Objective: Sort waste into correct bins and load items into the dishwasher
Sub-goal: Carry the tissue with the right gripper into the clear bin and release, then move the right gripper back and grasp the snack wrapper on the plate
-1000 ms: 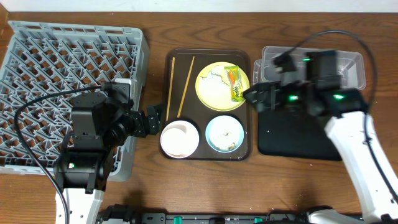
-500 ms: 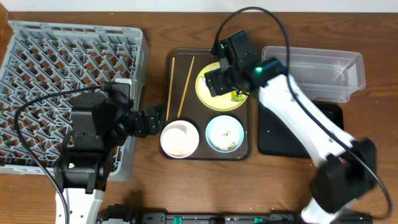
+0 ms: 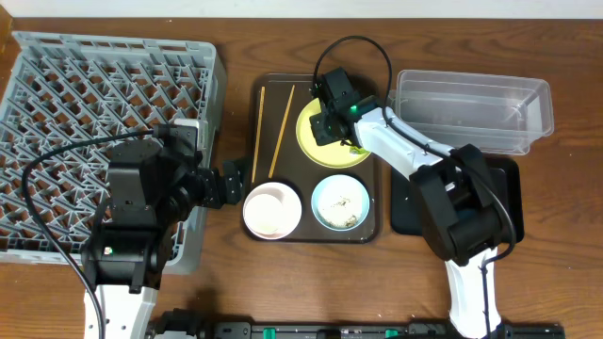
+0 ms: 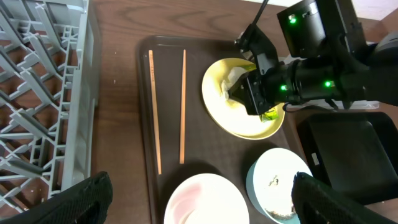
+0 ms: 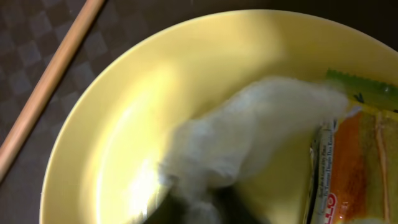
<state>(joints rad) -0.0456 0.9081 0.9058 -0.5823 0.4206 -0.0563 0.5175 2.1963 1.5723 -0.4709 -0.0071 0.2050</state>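
My right gripper [image 3: 327,127] is down on the pale yellow plate [image 3: 314,143], shut on the crumpled white tissue [image 5: 249,137]. In the right wrist view the tissue runs down into the dark jaws. The green-and-orange wrapper [image 5: 354,162] lies beside it on the plate. Two chopsticks [image 3: 281,132] lie at the left of the brown tray [image 3: 369,232]. In front stand a white-pinkish bowl [image 3: 272,209] and a light blue bowl [image 3: 340,202] with scraps. My left gripper [image 3: 226,184] hangs open at the tray's left edge, fingers [image 4: 81,199] wide apart.
The grey dish rack [image 3: 94,94] fills the left side. The clear tub [image 3: 471,108] sits at the back right, with the black tray [image 3: 405,202] in front of it, partly under my right arm. The right arm stretches from the front right across to the plate.
My right arm has swung left from above the bins to the yellow plate and come down. Its jaws have closed on the tissue. The left arm has not moved.
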